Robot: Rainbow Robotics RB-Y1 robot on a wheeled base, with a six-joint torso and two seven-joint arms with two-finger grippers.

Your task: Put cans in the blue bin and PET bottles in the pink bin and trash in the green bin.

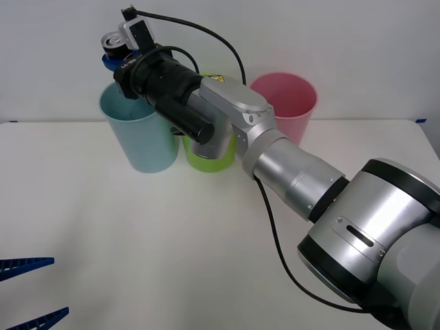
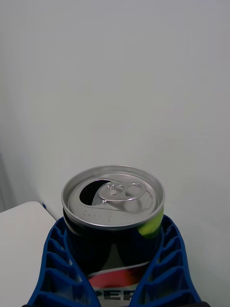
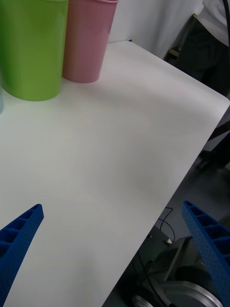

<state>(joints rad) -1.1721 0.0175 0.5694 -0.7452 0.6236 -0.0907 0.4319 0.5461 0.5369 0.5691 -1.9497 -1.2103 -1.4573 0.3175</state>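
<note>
Right claw [image 2: 115,283] clenched on can [image 2: 113,204], blue fingers [image 2: 52,268] hugging both sides, tab end up. Held above rim of blue bin [image 1: 137,134], w/ green bin [image 1: 206,159] & pink bin [image 1: 292,103] alongside on white table [image 1: 137,240]. Left claw [image 3: 115,254] released, spread wide, low over table's near-left.

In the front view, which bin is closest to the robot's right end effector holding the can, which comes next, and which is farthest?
The right end effector holds the can.
1. Blue bin: right below it, leftmost of the three bins.
2. Green bin: in the middle, partly behind the arm.
3. Pink bin: on the right end, farthest.
</note>
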